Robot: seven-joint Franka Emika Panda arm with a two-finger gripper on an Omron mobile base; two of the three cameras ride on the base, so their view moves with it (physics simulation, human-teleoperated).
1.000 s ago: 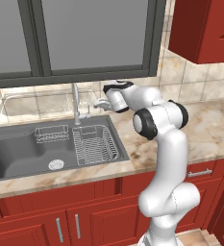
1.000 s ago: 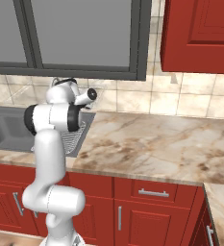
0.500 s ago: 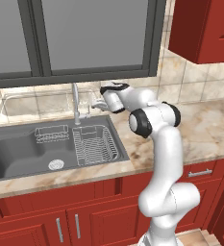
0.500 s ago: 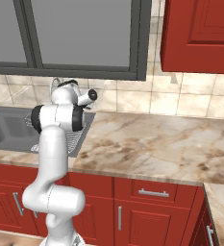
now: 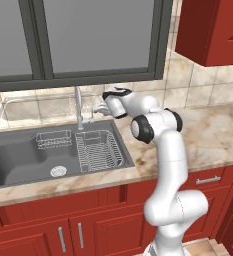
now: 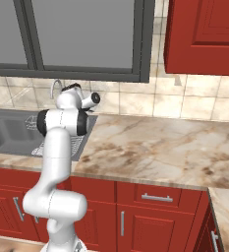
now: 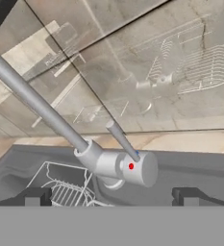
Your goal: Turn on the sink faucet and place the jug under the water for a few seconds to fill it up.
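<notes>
1. The gripper (image 7: 111,196) hangs just beside the faucet (image 5: 79,107), at the far edge of the sink (image 5: 18,160). Its jaws stand spread wide with nothing between them. In the hand view the two dark fingertips (image 7: 35,196) sit either side of the faucet's valve body, and the thin lever (image 7: 121,140) slants up from it, untouched as far as I can tell.

2. No water runs from the spout in the left base view, so I judge the tap is not yet on. The first step, pushing the lever, is what is in hand (the arm is placed for it, close to the stem).

3. I cannot make out the jug with any certainty. Its whereabouts stay an open question.

4. Left to do, by my reckoning: nudge the lever, fetch the jug, hold it beneath the spout for a short while. So the task is near its start.

5. The wire racks (image 5: 99,150) lie in the right part of the sink, and the drain (image 5: 58,171) to the left of the large one, in front of the small one.

6. Writing: none readable. The only mark is a small red dot (image 7: 130,166) on the valve cap, with a hint of blue at the lever's foot, likely hot and cold.
</notes>
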